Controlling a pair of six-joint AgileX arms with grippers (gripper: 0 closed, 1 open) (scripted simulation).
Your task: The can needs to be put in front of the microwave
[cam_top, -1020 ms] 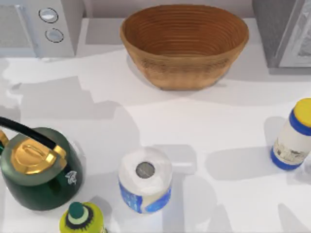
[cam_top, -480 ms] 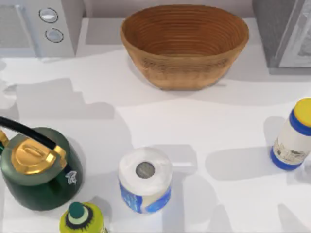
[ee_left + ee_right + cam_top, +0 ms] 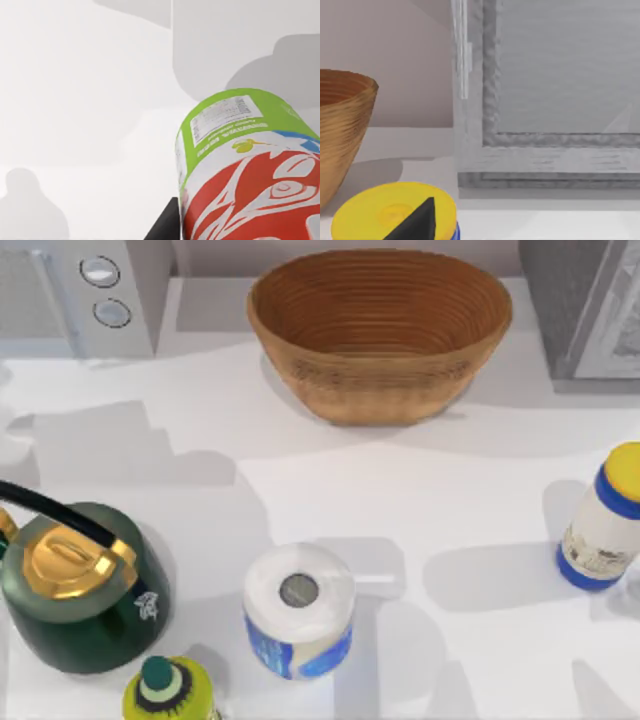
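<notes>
The left gripper [image 3: 165,227] appeared clamped on the can [image 3: 250,175]: in the left wrist view, one dark finger pressed against the can's side. The can hung clear of the pale surface [image 3: 75,125], its green lower band pointing away from the wrist and its red body nearest the camera. Its long axis therefore seemed to run roughly along the gripper's own line of reach, base leading.

In the top view, the microwave [image 3: 80,295] stood at the surface's 10 o'clock corner. A bare patch of surface lay just at its 6 o'clock, between its knobbed panel and the green kettle [image 3: 75,585]. The left arm, already carrying the can, was judged the nearer to that patch.

The right gripper [image 3: 417,222] sat idle above the yellow-capped bottle [image 3: 380,210], facing the darker grey appliance [image 3: 560,100]; whether it was open or closed cannot be told.
</notes>
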